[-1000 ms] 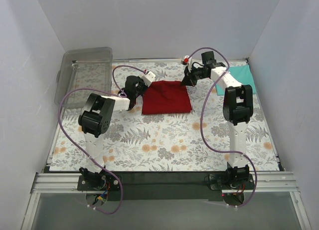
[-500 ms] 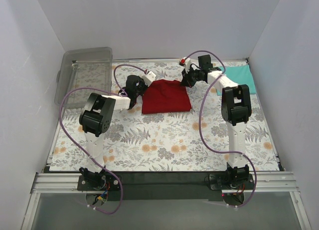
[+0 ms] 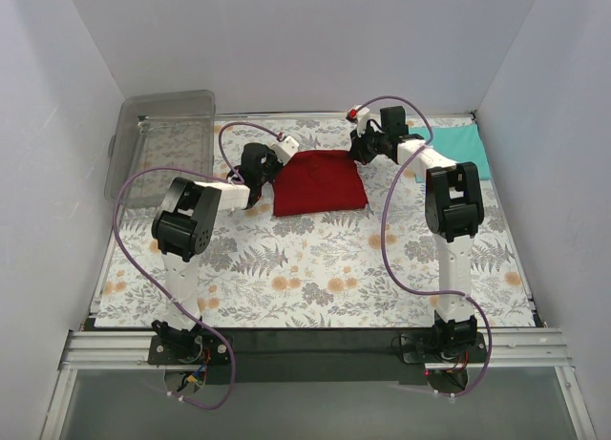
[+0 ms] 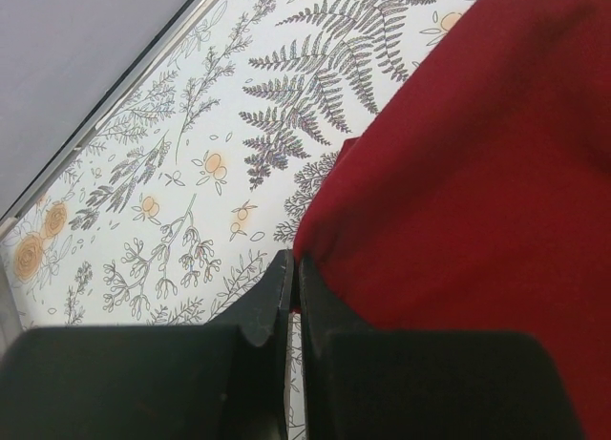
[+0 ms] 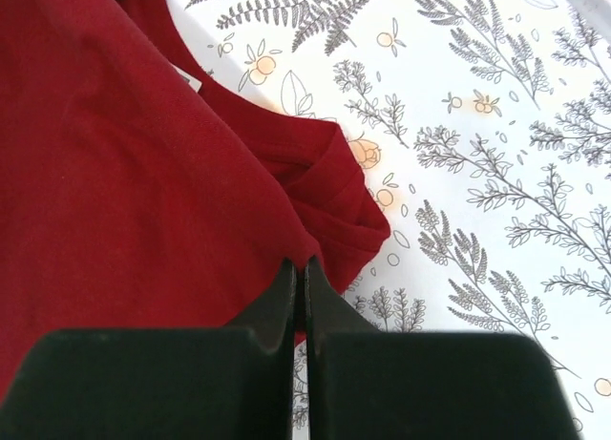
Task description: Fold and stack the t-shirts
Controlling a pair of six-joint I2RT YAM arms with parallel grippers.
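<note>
The deep red t-shirt point(image 3: 320, 183) lies folded on the floral mat in the far middle. My left gripper point(image 3: 267, 169) is shut on its far left corner; the left wrist view shows the red cloth point(image 4: 477, 173) pinched between the black fingers point(image 4: 272, 297). My right gripper point(image 3: 361, 154) is shut on its far right corner, where the right wrist view shows the red cloth point(image 5: 143, 163) and a small white tag point(image 5: 191, 80). The teal t-shirt point(image 3: 458, 146) lies flat at the far right, partly hidden behind the right arm.
A clear plastic bin point(image 3: 164, 139) stands at the far left corner. The floral mat point(image 3: 315, 268) covers the table. White walls close in the left, back and right sides. Purple cables loop from both arms.
My right gripper has shifted slightly left and nearer the far edge, and the red shirt's far right corner has moved with it. The left gripper has barely moved.
</note>
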